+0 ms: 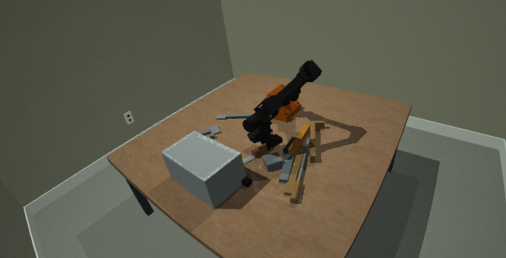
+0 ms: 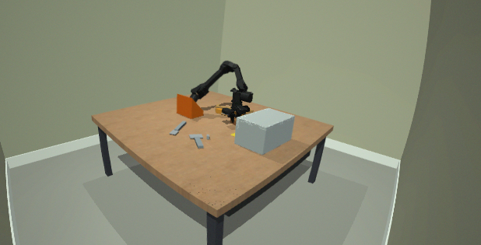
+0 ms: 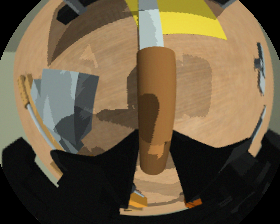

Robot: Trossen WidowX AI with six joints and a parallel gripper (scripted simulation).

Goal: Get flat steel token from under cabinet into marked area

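One gripper (image 1: 268, 145) (image 2: 233, 117) (image 3: 152, 132) pinches a brown handle (image 1: 259, 151) (image 3: 157, 100), its metal shaft (image 1: 249, 160) (image 3: 151, 27) crossing the yellow area (image 3: 196, 22). Beside it lies a grey block (image 1: 273, 162) (image 3: 66, 107), near the cabinet (image 1: 205, 165) (image 2: 265, 131). The token cannot be made out.

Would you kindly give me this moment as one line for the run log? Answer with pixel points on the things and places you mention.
hand (image 1: 270, 147) (image 3: 152, 132): shut on brown handle (image 3: 157, 100) | metal blade (image 3: 150, 27): over yellow area (image 3: 196, 26) | token: not visible
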